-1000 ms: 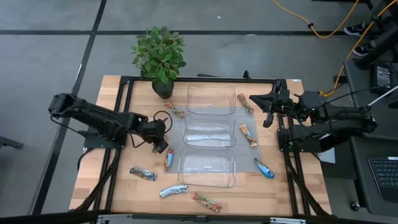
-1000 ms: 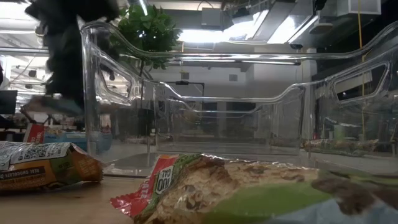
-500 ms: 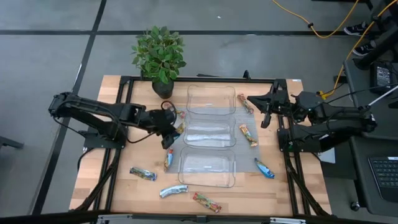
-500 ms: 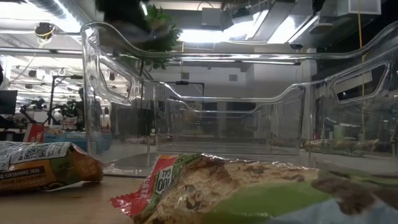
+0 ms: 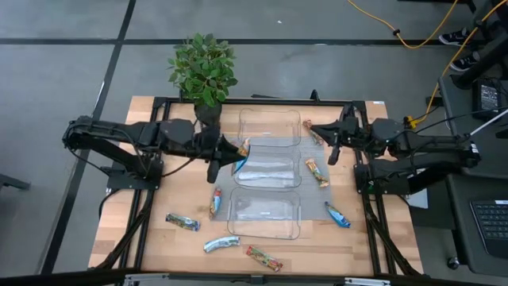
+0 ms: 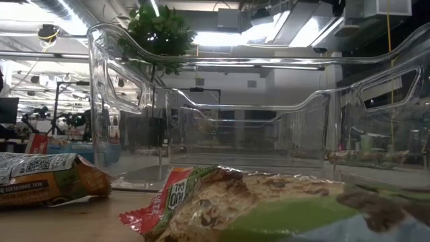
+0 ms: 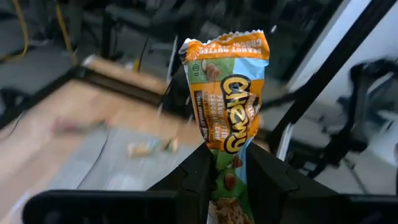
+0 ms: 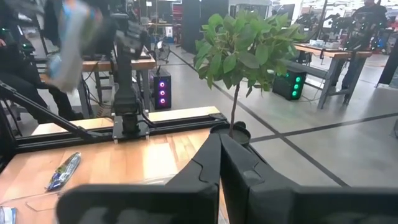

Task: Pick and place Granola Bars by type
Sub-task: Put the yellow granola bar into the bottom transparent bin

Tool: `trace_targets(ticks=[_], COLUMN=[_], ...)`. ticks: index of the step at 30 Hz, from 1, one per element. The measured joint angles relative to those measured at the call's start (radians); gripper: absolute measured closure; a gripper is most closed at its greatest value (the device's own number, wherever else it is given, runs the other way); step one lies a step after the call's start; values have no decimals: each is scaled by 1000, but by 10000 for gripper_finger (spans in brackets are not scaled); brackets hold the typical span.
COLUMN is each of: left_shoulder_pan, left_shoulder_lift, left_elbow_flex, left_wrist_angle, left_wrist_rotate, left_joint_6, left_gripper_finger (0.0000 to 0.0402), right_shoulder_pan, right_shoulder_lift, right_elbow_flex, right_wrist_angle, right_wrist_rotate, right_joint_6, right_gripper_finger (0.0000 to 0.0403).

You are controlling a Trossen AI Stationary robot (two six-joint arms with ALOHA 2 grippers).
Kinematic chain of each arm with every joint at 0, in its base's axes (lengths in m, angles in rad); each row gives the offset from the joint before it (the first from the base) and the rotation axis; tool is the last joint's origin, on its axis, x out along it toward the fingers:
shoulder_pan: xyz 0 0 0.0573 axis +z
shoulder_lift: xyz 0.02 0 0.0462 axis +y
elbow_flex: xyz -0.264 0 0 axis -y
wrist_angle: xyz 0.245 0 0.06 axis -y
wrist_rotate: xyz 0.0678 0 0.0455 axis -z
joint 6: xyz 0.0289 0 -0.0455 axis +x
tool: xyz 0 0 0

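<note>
Left gripper (image 5: 236, 151) is hanging over the left edge of the middle tray (image 5: 267, 171), jaws clamped on the middle of 1 orange-gold bar (image 7: 227, 112). Risk, as judged: the grip is around the bar's middle, but the bar could still be pivoting or slipping on any fast move, and a release from here could be dropping it on the tray rim or outside onto the surface (image 5: 184, 191). Also, it could be landing in the wrong tray of the 3 clear trays, all looking empty. The held bar is standing upright in the wrist view, wrapper glossy, crinkled, orange with green and blue print. Other Granola Bars are lying loose: blue-silver 1 (image 5: 182, 222) at front left, another (image 5: 221, 244) beside a red-multicoloured bar (image 5: 263, 257), orange-gold 1 (image 5: 317, 171) right of the trays. Right gripper (image 5: 332, 143) is waiting by the far tray (image 5: 270, 127), jaws closed and empty.
</note>
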Motion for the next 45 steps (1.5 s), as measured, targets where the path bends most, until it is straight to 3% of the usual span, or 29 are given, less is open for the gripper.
trace_targets(ticks=[17,28,35,45], left_shoulder_pan=[-86,-170,-206,-200], left_shoulder_lift=[369,498,601,772], left_elbow_flex=[378,394,394,392], left_wrist_angle=[-2,-24,-117,-228], left_wrist_rotate=[28,26,-22,15], left_joint_6=[44,-61,-68,-169], left_gripper_finger=[327,327,327,327], right_shoulder_pan=[0,0,1,1], right_shoulder_lift=[24,27,27,27], right_elbow_flex=[0,0,0,0], right_wrist_angle=[-14,-14,-14,-14], right_wrist_rotate=[-25,-187,-192,-192], right_joint_6=[0,1,1,-1], right_gripper_finger=[395,395,395,395])
